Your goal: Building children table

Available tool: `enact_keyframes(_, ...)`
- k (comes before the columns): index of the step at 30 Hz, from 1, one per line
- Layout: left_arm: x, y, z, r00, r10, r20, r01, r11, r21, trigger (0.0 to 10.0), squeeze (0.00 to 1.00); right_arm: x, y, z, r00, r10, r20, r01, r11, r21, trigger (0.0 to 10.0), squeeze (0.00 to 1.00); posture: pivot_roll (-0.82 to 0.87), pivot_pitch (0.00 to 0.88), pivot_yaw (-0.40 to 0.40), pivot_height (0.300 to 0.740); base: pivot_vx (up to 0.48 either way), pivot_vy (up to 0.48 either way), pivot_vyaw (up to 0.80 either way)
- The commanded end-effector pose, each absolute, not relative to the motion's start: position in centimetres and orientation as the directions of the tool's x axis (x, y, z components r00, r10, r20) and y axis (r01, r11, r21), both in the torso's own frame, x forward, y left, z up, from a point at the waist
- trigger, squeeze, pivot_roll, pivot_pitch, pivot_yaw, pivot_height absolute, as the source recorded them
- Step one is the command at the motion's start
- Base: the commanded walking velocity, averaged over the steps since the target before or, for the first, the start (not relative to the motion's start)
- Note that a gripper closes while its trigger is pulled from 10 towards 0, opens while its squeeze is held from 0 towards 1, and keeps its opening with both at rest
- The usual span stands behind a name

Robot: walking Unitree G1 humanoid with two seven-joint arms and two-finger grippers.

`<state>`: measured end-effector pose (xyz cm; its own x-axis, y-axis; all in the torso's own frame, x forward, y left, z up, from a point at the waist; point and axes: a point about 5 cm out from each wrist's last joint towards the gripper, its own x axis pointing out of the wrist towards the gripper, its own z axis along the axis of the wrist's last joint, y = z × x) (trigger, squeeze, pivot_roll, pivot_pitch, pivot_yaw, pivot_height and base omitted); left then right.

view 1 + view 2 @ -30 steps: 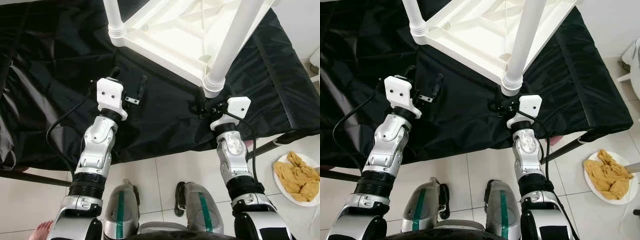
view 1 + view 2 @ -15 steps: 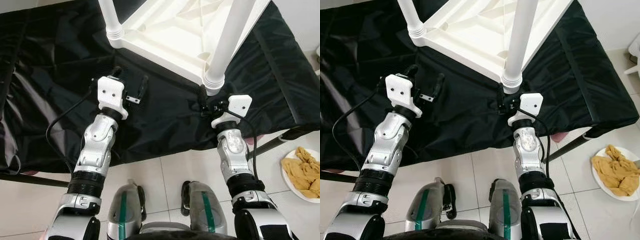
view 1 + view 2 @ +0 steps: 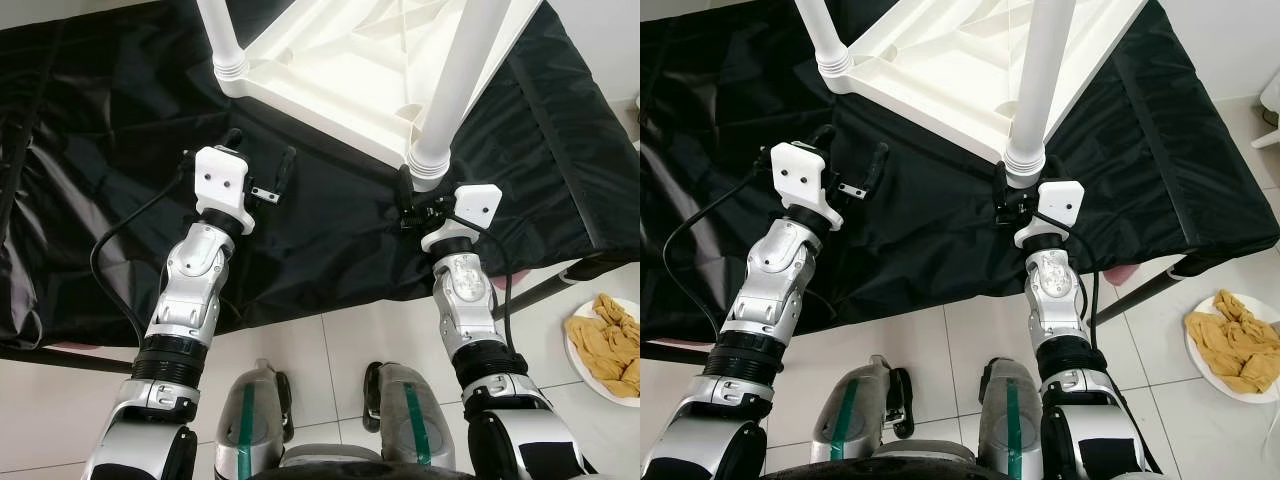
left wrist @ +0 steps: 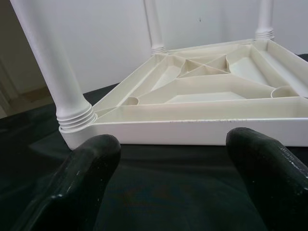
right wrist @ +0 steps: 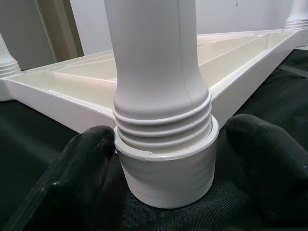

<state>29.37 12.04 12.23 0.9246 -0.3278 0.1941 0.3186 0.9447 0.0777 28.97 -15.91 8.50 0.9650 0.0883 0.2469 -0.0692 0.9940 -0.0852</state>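
Right claw: open, fingers either side of the leg's threaded base.
Left claw: open, empty.
Table: probably light, stiff, slippery plastic; grip legs low.

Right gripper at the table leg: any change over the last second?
Almost none. The right gripper stays open, fingers either side of the leg's socket at the near corner of the upturned white table, not clamped. The left gripper still hovers open over the black cloth. Table and legs unmoved; the small picture shift is the camera's.
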Motion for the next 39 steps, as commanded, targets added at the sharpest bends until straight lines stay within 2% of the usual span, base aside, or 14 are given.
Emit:
enact_keyframes(1, 29.0, 12.1, 11.7, 0.917, -0.356, 0.181, 0.350, 0.934, 0.066, 10.0, 0.00, 29.0, -16.1, 8.2, 0.969, 0.082, 0.233, -0.064, 0.994, -0.085, 10.0, 0.00, 0.00, 0.024, 0.076, 0.740, 0.000, 0.000, 0.00)
enact_keyframes(8, 28.9, 12.6, 11.7, 0.928, -0.320, 0.193, 0.318, 0.947, 0.040, 10.0, 0.00, 29.0, -16.4, 8.5, 0.969, 0.079, 0.233, -0.061, 0.995, -0.082, 10.0, 0.00, 0.02, 0.034, 0.032, 0.740, 0.000, 0.000, 0.00)
enact_keyframes(12, 29.0, 13.0, 11.8, 0.933, -0.301, 0.197, 0.303, 0.953, 0.020, 10.0, 0.00, 29.1, -16.3, 8.6, 0.969, 0.082, 0.234, -0.065, 0.994, -0.083, 10.0, 0.00, 0.03, 0.035, 0.035, 0.740, 0.000, 0.000, 0.00)
enact_keyframes(31, 30.0, 13.4, 12.4, 0.915, -0.341, 0.218, 0.338, 0.940, 0.052, 10.0, 0.00, 30.4, -16.0, 10.0, 0.961, 0.085, 0.262, -0.064, 0.994, -0.087, 10.0, 0.00, 0.01, 0.030, -0.002, 0.740, 0.000, 0.000, 0.00)
enact_keyframes(36, 30.3, 13.2, 12.6, 0.910, -0.347, 0.226, 0.347, 0.937, 0.041, 10.0, 0.00, 30.3, -16.5, 10.2, 0.961, 0.064, 0.268, -0.043, 0.996, -0.085, 10.0, 0.00, -0.01, 0.038, 0.011, 0.740, 0.000, 0.000, 0.00)
enact_keyframes(39, 30.4, 13.3, 12.2, 0.916, -0.345, 0.204, 0.344, 0.938, 0.041, 10.0, 0.00, 30.1, -16.8, 10.1, 0.962, 0.044, 0.270, -0.021, 0.996, -0.087, 10.0, 0.00, -0.02, 0.019, 0.046, 0.740, 0.000, 0.000, 0.00)
